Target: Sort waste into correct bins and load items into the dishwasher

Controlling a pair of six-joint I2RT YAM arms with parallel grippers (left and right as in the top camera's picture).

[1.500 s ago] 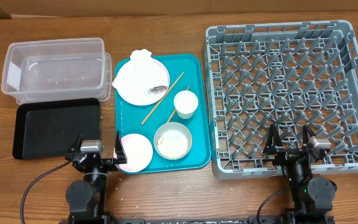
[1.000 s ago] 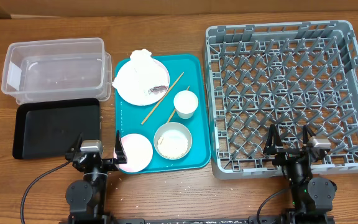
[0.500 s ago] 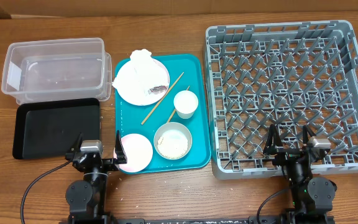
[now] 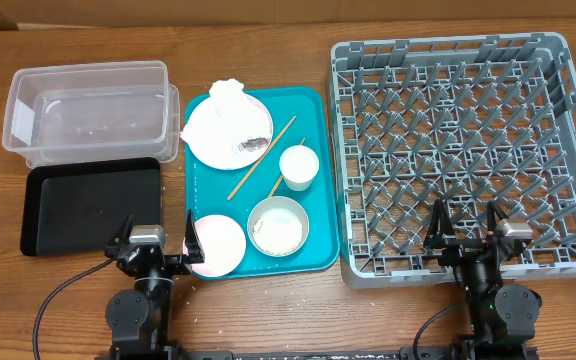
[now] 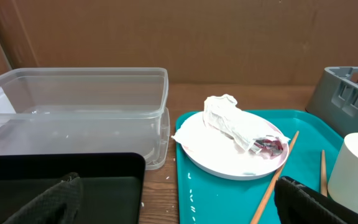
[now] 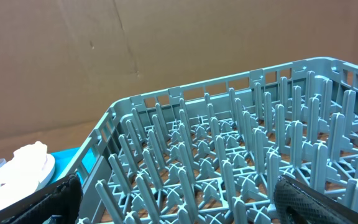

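Right, I have both arms parked at the near edge of the surface [image 4: 288, 300]. My left hand [image 4: 158, 226] is released, fingers spread wide with nothing between them. My right hand [image 4: 463, 212] is the same, sitting at the near wall of the grey dish rack [image 4: 468, 110].

The thing I judge worth going for first is the crumpled napkin [image 5: 232, 121]. It lies on the large plate [image 4: 208, 135] at the far left corner of the teal tray [image 4: 203, 195], so from my left hand it is ahead and somewhat to the right. Its long axis runs on a diagonal, from the far-left end to the stained end nearer the chopsticks [image 4: 261, 160]. The left arm is plainly the nearer one. The right would have to cross the cup [image 4: 298, 165] and the bowl [image 4: 252, 222] holding the grains [image 4: 278, 232].

The clear tub [image 4: 88, 110] and the black tray [image 4: 88, 205] both sit left of the teal tray, on the left arm's side. So I'd reach forward over the small plate [image 4: 218, 243], close across the napkin's short width, then swing left. Which bin takes paper, I cannot tell from here.
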